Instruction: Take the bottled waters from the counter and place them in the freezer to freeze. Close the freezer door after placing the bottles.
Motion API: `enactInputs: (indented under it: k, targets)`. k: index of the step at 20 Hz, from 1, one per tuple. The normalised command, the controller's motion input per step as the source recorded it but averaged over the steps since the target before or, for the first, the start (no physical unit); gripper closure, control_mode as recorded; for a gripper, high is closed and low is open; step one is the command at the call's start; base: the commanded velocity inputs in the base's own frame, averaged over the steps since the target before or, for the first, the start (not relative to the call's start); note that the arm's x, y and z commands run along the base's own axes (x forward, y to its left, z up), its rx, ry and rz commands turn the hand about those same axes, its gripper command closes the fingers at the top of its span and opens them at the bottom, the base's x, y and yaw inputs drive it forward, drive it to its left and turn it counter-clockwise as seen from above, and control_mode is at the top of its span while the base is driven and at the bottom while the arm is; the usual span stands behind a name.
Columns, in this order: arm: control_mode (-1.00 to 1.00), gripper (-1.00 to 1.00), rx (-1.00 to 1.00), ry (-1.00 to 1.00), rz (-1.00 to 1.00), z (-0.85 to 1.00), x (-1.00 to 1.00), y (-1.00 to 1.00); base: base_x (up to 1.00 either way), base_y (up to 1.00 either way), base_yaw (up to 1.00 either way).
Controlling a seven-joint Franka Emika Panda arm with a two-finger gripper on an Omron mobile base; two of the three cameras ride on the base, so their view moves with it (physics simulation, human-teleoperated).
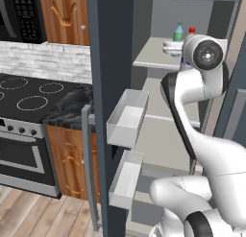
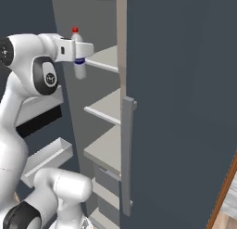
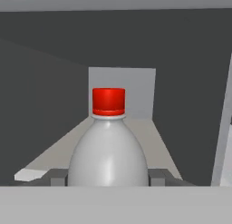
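My gripper (image 2: 81,51) is shut on the whitish red-capped bottled water (image 2: 78,61), holding it upright by its labelled middle inside the open freezer (image 2: 88,19), just in front of an upper shelf (image 2: 107,58). In the hand view the same bottle (image 3: 108,148) stands between the fingertips (image 3: 57,177), with the grey shelf running away behind it. The green-capped bottle (image 1: 178,33) stands upright on that upper shelf (image 1: 153,56), and the held bottle's red cap (image 1: 191,30) shows just right of it, above my wrist. The freezer door (image 1: 113,63) hangs open to the left.
Two white bins (image 1: 127,118) hang on the open door's inner side, and its grey handle (image 1: 89,164) faces the black marble counter (image 1: 72,109). A stovetop (image 1: 29,94) lies further left. Another dark door (image 2: 180,107) with a handle (image 2: 126,154) stands shut on the right.
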Motion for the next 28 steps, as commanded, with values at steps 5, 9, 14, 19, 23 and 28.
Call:
enactInputs:
  k: [5, 9, 14, 19, 23, 28]
  targets:
    - [-1.00, 1.00, 0.00, 0.00, 0.00, 0.07, 0.38, -0.05, 0.00, 0.00, 0.00]
    - [-1.00, 1.00, 0.00, 0.00, 0.00, 0.00, 0.42, -0.09, 0.00, 0.00, 0.00]
    - [-1.00, 1.00, 0.00, -0.02, 0.00, 0.00, 0.35, -0.15, 0.00, 0.00, 0.00]
    - [-1.00, 1.00, 0.00, -0.06, 0.00, 0.00, 0.34, -0.15, 0.00, 0.00, 0.00]
    - [-1.00, 1.00, 0.00, -0.05, 0.00, 0.00, 0.37, -0.06, 0.00, 0.00, 0.00]
    - [-1.00, 1.00, 0.00, 0.00, 0.00, 0.00, 0.34, -0.02, 0.00, 0.00, 0.00]
